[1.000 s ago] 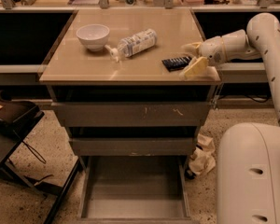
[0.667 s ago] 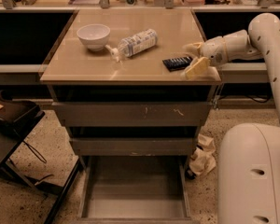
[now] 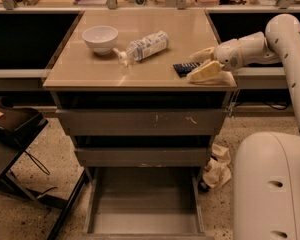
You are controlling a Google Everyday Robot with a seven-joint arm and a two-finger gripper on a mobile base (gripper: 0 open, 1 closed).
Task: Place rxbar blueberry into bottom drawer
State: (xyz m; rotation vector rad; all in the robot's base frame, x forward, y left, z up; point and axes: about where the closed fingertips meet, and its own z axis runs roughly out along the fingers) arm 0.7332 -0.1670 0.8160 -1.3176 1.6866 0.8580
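The rxbar blueberry (image 3: pixel 184 68), a dark flat bar, lies on the cabinet top near its right front corner. My gripper (image 3: pixel 202 64) reaches in from the right at table-top level. Its two pale fingers (image 3: pixel 206 72) are spread apart on either side of the bar's right end, and I cannot tell whether they touch it. The bottom drawer (image 3: pixel 145 204) is pulled out at floor level below, and its grey floor is bare. The middle and upper drawers are closed.
A white bowl (image 3: pixel 100 38) and a lying white-labelled pump bottle (image 3: pixel 142 46) are on the cabinet top to the left. A dark stool (image 3: pixel 12 129) stands at the left. Crumpled paper (image 3: pixel 217 170) lies beside the cabinet. My robot base (image 3: pixel 272 189) is at the lower right.
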